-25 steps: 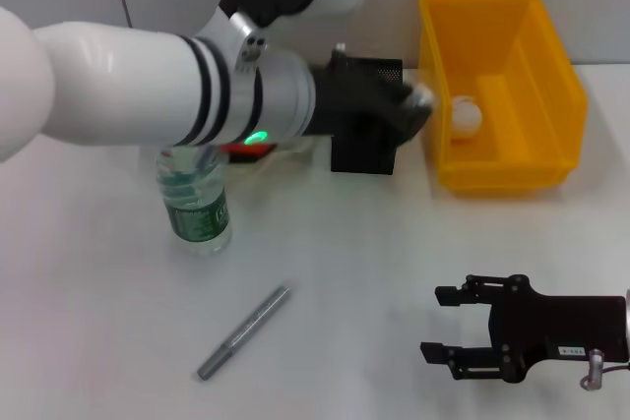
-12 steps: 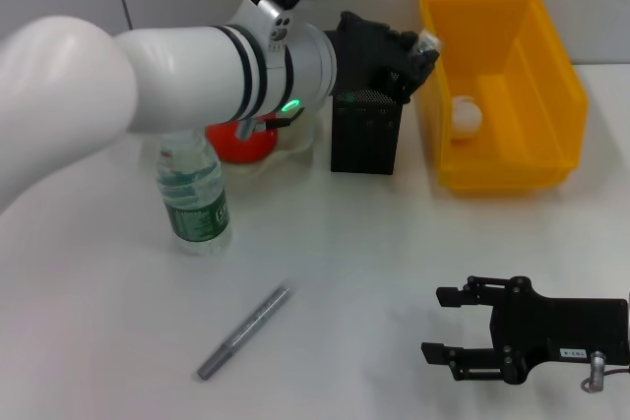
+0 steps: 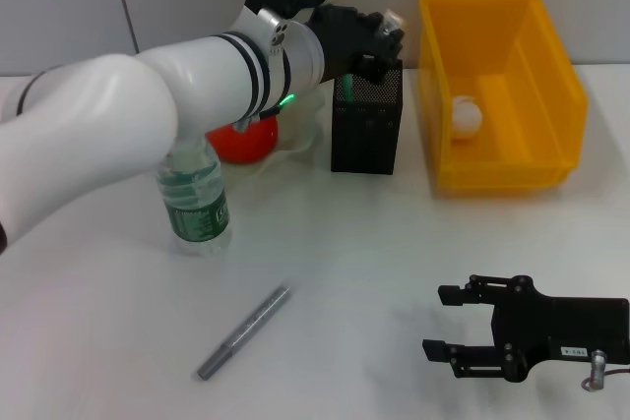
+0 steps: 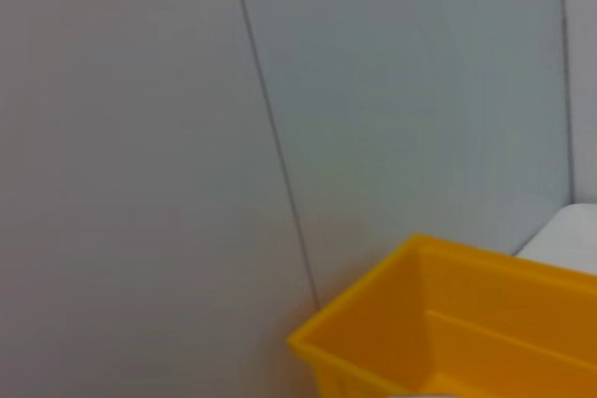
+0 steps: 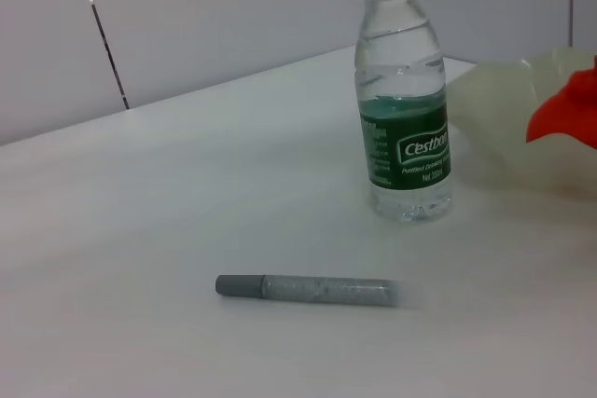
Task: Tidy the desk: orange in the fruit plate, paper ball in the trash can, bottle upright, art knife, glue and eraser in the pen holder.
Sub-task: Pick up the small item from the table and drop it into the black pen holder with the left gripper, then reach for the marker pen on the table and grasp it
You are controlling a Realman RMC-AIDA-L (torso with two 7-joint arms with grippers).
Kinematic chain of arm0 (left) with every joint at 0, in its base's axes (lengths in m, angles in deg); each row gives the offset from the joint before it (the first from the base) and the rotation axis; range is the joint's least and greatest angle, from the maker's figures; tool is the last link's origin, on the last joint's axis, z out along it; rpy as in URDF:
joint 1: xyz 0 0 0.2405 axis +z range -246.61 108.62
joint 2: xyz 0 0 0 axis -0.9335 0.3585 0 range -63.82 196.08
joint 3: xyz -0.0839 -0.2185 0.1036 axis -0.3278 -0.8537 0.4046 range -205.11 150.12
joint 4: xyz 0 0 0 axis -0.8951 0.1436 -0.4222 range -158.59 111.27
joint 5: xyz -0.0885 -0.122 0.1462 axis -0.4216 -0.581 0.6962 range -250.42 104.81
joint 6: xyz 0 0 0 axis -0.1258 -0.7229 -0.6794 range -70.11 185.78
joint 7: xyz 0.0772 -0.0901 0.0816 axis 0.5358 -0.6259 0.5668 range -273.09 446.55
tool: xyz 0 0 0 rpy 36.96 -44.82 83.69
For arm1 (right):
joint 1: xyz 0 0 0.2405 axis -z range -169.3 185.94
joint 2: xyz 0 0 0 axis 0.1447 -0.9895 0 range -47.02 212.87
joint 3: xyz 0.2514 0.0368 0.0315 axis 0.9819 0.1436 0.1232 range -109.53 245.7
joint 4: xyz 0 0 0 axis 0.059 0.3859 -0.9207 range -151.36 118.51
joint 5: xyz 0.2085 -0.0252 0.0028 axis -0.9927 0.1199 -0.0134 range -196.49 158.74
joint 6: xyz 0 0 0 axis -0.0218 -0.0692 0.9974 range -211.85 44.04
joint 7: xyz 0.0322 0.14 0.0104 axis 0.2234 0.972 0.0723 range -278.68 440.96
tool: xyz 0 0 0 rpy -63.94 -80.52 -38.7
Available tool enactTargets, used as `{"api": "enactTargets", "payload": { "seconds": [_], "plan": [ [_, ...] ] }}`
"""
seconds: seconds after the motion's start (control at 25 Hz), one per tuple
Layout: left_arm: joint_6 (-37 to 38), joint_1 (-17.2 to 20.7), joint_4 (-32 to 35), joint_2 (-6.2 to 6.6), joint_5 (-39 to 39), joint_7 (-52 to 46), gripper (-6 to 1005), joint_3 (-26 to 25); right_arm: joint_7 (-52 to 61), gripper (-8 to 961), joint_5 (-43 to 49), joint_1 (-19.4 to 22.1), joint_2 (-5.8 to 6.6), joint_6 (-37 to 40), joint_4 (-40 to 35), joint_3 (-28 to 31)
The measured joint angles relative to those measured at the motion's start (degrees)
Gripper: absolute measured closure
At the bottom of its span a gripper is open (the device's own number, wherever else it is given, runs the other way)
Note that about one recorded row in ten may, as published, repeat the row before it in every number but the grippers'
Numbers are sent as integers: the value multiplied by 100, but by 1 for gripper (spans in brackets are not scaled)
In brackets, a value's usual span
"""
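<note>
head view / left gripper: above the pen holder, black fingers wrapped round a small pale thing, looks like the glue or eraser, can't tell which; grip state can't tell.
head view / right gripper: parked low on the right side of the desk, fingers spread apart, nothing between them.
head view / art knife: grey stick lying flat on the desk, well apart from both grippers, still to be collected.
head view / bottle: upright, beside the orange in the fruit plate.
head view / paper ball: inside the yellow trash can.
left wrist view / trash can: only a yellow corner against the wall; own fingers not shown.
right wrist view / art knife: flat, near the bottle base, not touching it.
handling / art knife: judged light, stiff, thin and smooth, so it may roll or slip; best pinched across the mid-body, away from the darker end cap.
handling / bottle: part full, top-light, easy to knock when reaching past.
change vs earlier: left gripper was slightly higher, at the trash can's left wall a second ago; has dropped a little and swung back over the pen holder. Orange now uncovered by the arm. Right gripper, knife, bottle unmoved.
</note>
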Motion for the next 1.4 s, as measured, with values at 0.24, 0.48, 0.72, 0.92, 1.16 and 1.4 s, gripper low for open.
{"api": "enactTargets", "payload": {
  "seconds": [0.24, 0.48, 0.72, 0.92, 1.16, 1.4],
  "plan": [
    [-577, -106, -395, 0, -166, -14, 716, 301, 3, 212, 0, -16, 0, 1, -20, 59],
    [-623, -117, -461, 0, -243, -16, 713, 496, 5, 213, 0, -34, 0, -5, -40, 73],
    [-612, -140, -527, 0, -331, -19, 711, 577, 9, 212, 3, -91, 0, -13, -84, 71],
    [-649, -146, -554, 0, -349, -20, 709, 611, 11, 212, 3, -94, 0, -17, -85, 71],
    [-764, -149, -603, 0, -354, -20, 706, 594, 11, 213, 3, -92, 0, -17, -84, 71],
    [-923, -143, -609, 0, -354, 18, 688, 620, 11, 212, 3, -88, 0, -17, -85, 74]
  ]
}}
